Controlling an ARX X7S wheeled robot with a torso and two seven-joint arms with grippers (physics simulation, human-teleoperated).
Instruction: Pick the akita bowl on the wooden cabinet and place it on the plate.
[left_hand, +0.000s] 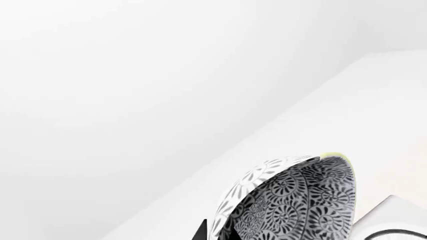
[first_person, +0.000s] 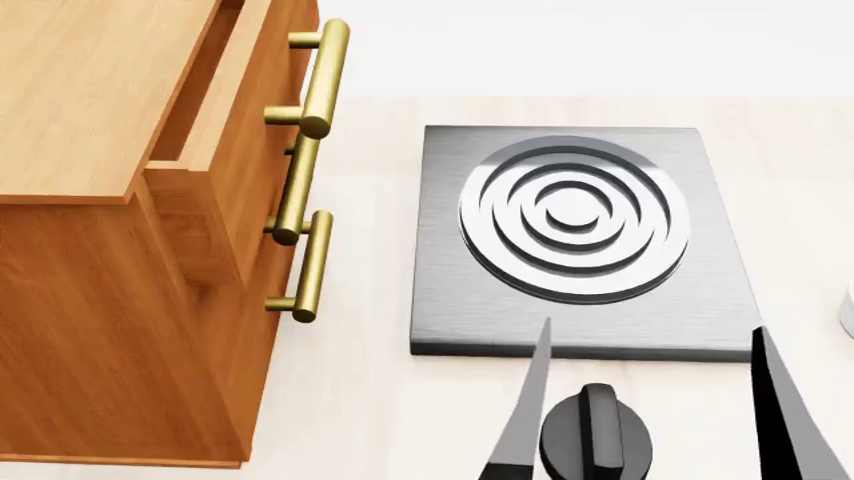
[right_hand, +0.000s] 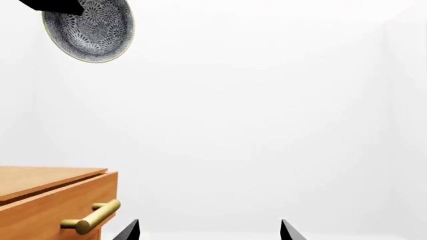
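- The left gripper (left_hand: 203, 231) shows only a black fingertip at the edge of the left wrist view, touching the bowl's (left_hand: 293, 200) rim; whether it is clamped on the bowl I cannot tell.
- The bowl fills that view's lower middle: dark inside with a grey floral pattern, a paler patterned outside, a yellowish rim edge. Part of it is cut off by the frame.
- In the right wrist view the bowl (right_hand: 89, 30) hangs high in the air against white, tilted on edge with its inside facing the camera; a black shape overlaps its rim at the frame corner.
- The right gripper (right_hand: 210, 231) has its two dark fingers spread apart with nothing between them; only their tips show there.
- In the head view that gripper (first_person: 654, 410) sits over the near edge of the desk (first_person: 367, 400), just in front of the stove (first_person: 577, 240), a grey slab with a ringed burner.
- A black knob (first_person: 597, 435) lies between the fingers in that view.
- The cabinet (first_person: 120, 250) stands at the desk's left, its top drawer slightly out and its top bare where visible.
- The head view shows neither bowl nor left arm.
- A white object (first_person: 847, 310) is cut off at the desk's right edge; what it is I cannot tell.
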